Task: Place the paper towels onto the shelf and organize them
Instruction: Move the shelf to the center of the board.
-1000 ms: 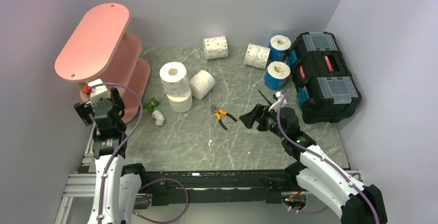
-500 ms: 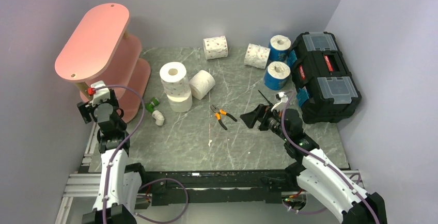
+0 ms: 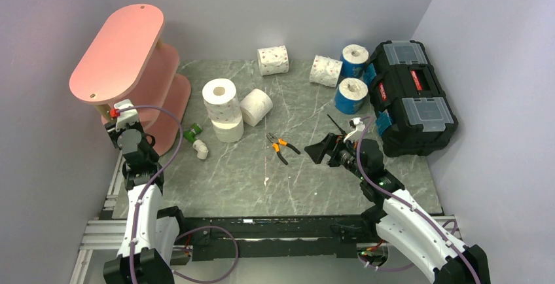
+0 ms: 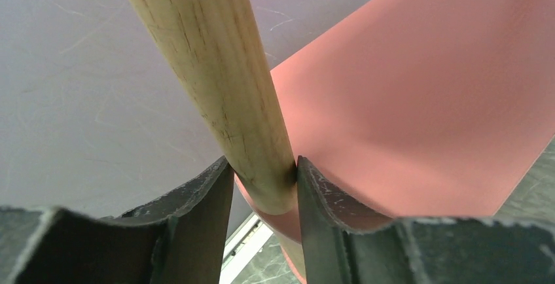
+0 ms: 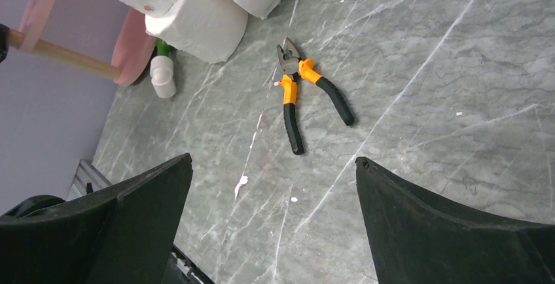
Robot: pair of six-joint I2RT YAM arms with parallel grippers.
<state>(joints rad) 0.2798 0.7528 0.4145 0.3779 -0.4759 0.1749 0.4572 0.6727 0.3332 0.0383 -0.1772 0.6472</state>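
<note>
Swung in and closed since a second ago, my left gripper now clamps a wooden post of the shelf; a careless tug could topple it.

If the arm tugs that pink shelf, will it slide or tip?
The shelf looks rigid, so it should move as one piece. Tall and narrow, it might tip if pulled sideways. The left gripper pinches a post; on the smooth table it may slide.
</note>
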